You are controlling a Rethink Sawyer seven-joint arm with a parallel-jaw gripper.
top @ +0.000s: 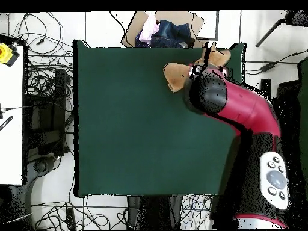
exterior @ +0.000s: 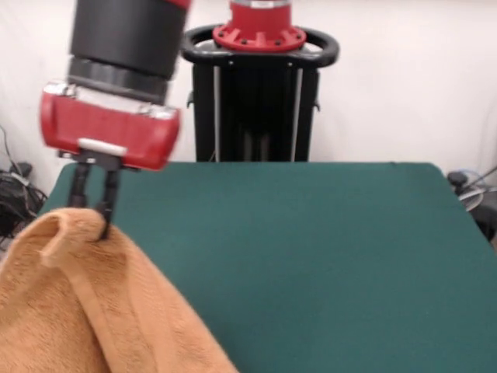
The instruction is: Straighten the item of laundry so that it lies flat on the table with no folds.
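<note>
The item of laundry, a peach terry towel [exterior: 93, 311], hangs in a lifted peak at the front view's lower left, draping down out of the picture. My gripper [exterior: 92, 220] is shut on the top of that peak, with its black fingers [exterior: 108, 198] pinching a fold well above the table [exterior: 326, 256]. In the overhead view the towel [top: 177, 76] shows as bunched patches at the green table's [top: 132, 120] upper right, mostly covered by the red and black arm [top: 240, 108]. The gripper itself is hidden under the arm there.
A cardboard box holding clothes [top: 161, 30] sits just beyond the table's top edge in the overhead view. Cables [top: 45, 90] lie on the floor along the table's left side. The black pedestal [exterior: 256, 101] stands behind the table.
</note>
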